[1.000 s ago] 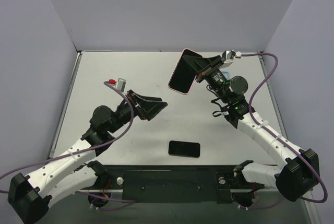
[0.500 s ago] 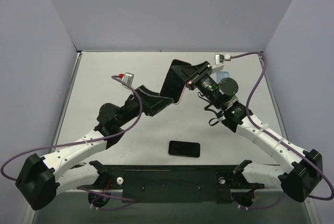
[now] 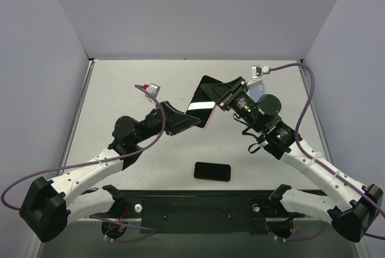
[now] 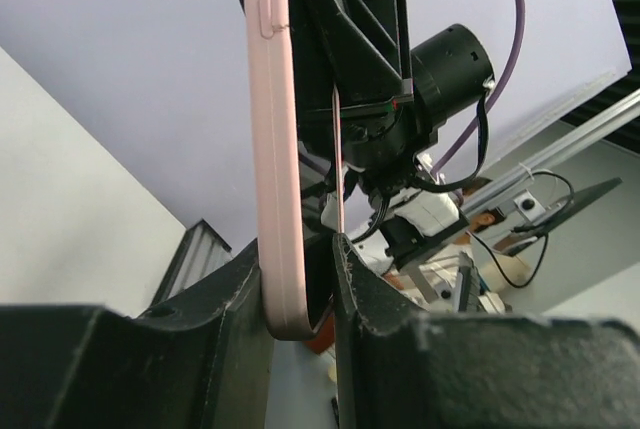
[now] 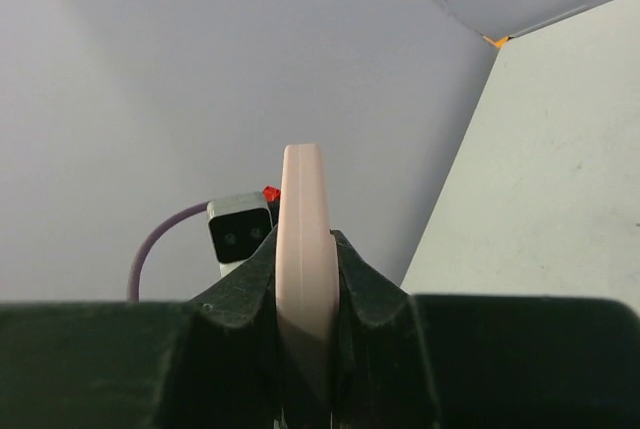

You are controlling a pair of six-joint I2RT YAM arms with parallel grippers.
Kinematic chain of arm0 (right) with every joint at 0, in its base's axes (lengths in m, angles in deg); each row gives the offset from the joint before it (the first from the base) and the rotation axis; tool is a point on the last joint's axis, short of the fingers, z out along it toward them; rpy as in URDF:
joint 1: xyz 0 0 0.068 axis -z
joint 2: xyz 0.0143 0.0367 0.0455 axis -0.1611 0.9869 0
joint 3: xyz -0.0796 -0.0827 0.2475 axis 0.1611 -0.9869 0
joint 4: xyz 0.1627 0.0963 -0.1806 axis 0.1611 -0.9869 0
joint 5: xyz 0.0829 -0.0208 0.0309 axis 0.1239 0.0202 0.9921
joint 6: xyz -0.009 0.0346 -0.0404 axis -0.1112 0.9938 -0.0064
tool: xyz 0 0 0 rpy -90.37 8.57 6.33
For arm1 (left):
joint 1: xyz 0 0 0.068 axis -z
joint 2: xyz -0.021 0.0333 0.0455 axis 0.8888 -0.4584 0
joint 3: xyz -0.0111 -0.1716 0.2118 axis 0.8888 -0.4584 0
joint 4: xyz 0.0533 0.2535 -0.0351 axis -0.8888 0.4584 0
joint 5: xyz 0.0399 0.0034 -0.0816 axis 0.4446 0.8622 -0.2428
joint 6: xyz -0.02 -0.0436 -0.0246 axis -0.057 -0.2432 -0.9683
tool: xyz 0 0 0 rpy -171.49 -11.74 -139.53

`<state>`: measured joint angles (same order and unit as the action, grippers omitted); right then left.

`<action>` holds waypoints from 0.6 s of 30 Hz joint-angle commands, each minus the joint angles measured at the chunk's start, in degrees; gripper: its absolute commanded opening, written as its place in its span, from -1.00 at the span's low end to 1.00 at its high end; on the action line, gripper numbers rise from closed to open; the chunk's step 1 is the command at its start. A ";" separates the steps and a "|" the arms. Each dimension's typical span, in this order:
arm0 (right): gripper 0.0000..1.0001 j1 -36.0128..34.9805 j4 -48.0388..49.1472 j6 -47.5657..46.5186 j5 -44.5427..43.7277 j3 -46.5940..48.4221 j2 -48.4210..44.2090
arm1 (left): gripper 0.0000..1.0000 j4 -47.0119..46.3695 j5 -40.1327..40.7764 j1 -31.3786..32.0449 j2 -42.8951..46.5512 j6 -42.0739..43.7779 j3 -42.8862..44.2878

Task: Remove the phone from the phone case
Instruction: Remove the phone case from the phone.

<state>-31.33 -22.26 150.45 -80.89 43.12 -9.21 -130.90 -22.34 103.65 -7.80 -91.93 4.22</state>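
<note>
Sitting under it all is the grey table [image 3: 120, 89], with plain walls round it. Over its middle the two arms meet up in the air. The right gripper [image 3: 221, 95] is shut tight on one end of the pink phone case [image 4: 280, 149] and holds it off the table, tilted. The left gripper [image 3: 194, 119] has its fingers narrow round the low end of the same case, one on each side, and they look to be touching it. A dark shiny face shows inside the pink rim, so I think the phone [image 3: 201, 98] is in there, but it is hard to be sure. A small black flat thing [image 3: 212, 171], like a phone, lies alone on the table near the front, well apart from the case. I think the step now is getting two good holds. Next, one gripper should hold firm while the other bends the pink edge back so the phone can pop out, slowly, or it may drop
</note>
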 commanded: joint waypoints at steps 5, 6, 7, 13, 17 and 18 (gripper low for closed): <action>-1.00 2.62 -20.07 -10.67 13.64 6.07 -5.32 | -0.63 -3.23 -9.41 -11.65 -0.55 -2.20 3.49; -1.00 4.11 -20.70 -10.32 15.32 6.59 -5.23 | -0.63 -3.41 -12.38 -12.09 -1.51 -2.12 4.63; -1.00 4.99 -21.05 -10.06 18.90 6.77 -4.97 | -0.65 -2.89 -15.37 -12.62 -1.96 -2.12 5.94; -1.00 8.52 -18.95 -7.33 31.32 7.56 -2.86 | -0.68 -2.88 -17.95 -14.21 -3.19 -3.61 7.37; -1.00 8.87 -12.73 0.98 23.35 3.19 -5.31 | -0.09 -3.15 -12.35 -14.65 -0.74 -5.45 5.09; -1.00 9.04 -8.09 3.02 21.25 1.34 -5.84 | 0.19 -3.76 -10.93 -14.56 -0.12 -6.76 4.30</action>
<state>-23.13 -37.23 146.05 -58.86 47.95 -11.11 -129.72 -44.44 92.54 -11.63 -97.59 8.15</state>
